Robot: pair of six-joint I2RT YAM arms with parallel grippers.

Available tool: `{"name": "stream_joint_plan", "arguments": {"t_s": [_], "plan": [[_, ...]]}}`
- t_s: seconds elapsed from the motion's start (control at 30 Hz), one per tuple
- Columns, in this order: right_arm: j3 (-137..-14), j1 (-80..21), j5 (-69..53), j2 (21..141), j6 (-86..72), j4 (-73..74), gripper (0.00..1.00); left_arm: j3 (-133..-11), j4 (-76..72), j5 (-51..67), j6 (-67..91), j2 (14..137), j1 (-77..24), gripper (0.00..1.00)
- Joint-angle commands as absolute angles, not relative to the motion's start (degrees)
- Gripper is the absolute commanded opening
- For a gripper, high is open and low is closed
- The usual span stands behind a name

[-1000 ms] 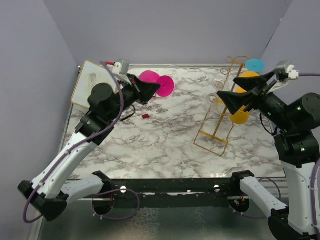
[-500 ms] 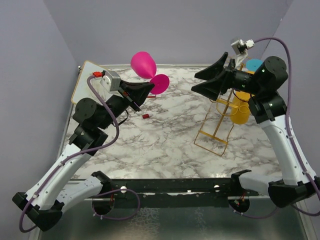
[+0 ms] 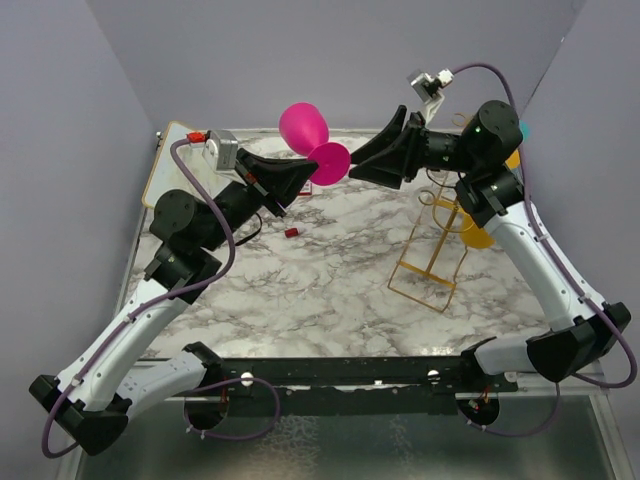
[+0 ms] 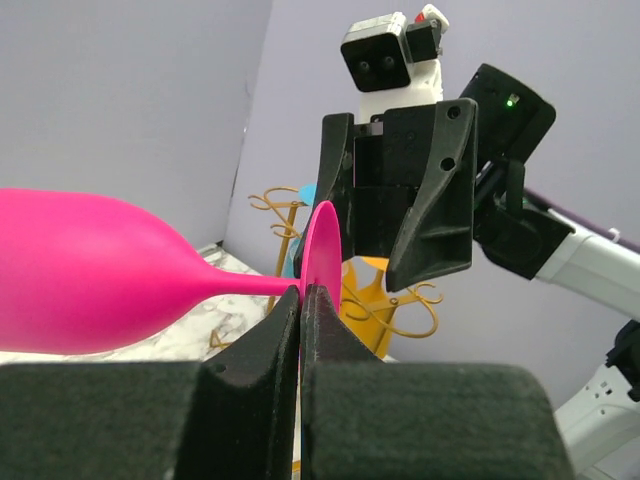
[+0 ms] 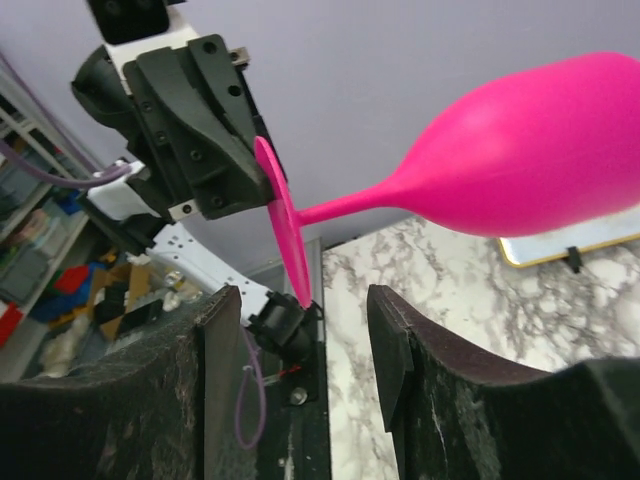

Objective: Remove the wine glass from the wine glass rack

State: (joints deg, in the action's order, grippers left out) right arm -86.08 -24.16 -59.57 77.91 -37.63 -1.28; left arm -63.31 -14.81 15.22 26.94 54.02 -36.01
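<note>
At the bottom of the overhead view both arm bases sat on the dark rail. Beyond them lay the marble table (image 3: pixel 330 300), with a small red object (image 3: pixel 291 232) left of centre.

Right of centre stood the wine glass rack (image 3: pixel 432 262). It was thin gold wire, a slanted ladder-like frame with curled loop hooks along both sides. A yellow glass (image 3: pixel 481 233) hung at its right side. A teal glass (image 3: pixel 521 130) showed only as a sliver behind the right arm, so its seat could not be made out.

Above the far part of the table, in the upper middle of the frame, the left gripper (image 3: pixel 296 182) was pressed together on the foot of the pink wine glass (image 3: pixel 303 126). The glass was off the rack, up in the air and lying nearly sideways. Its bowl pointed to the upper left and its round foot faced right. It was an opaque, glossy magenta, with a rounded bowl, a slim stem and a flat disc foot. In the left wrist view the black fingers (image 4: pixel 275 340) met just where the stem joined the foot.

The right gripper (image 3: pixel 352 166) faced it from the right with its pincer about half open. In the right wrist view the foot's rim hung between its two fingers (image 5: pixel 215 400), and contact could not be judged.

A white board (image 3: pixel 165 170) lay at the table's far left corner.
</note>
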Motion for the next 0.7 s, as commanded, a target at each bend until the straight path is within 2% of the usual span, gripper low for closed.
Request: {"name": "stream_joint_plan", "arguments": {"t_s": [0.0, 0.23, 0.33, 0.57, 0.6, 0.67], "plan": [[-84.93, -26.8, -62.0, 78.95, -41.55, -10.35, 0.51, -62.4, -19.41, 16.79, 30.92, 53.16, -36.08, 0.0], [-83.55, -28.43, -61.83, 79.54, -42.63, -13.96, 0.32, -61.49, -19.73, 16.93, 31.08, 52.77, -36.14, 0.0], [-82.54, -28.51, -62.2, 79.83, -43.74, -16.22, 0.27, -61.36, -19.85, 17.45, 31.11, 52.81, -36.17, 0.0], [-82.08, -28.5, -62.78, 80.18, -42.7, -18.44, 0.02, -60.82, -19.86, 18.71, 31.11, 52.9, -36.09, 0.0], [-82.52, -28.56, -62.68, 80.08, -41.33, -17.43, 0.01, -60.81, -19.8, 19.02, 31.03, 52.86, -36.16, 0.02], [-84.23, -28.56, -62.79, 79.78, -35.84, -13.23, 0.01, -60.55, -19.16, 19.66, 29.58, 52.27, -36.14, 0.36]]}}
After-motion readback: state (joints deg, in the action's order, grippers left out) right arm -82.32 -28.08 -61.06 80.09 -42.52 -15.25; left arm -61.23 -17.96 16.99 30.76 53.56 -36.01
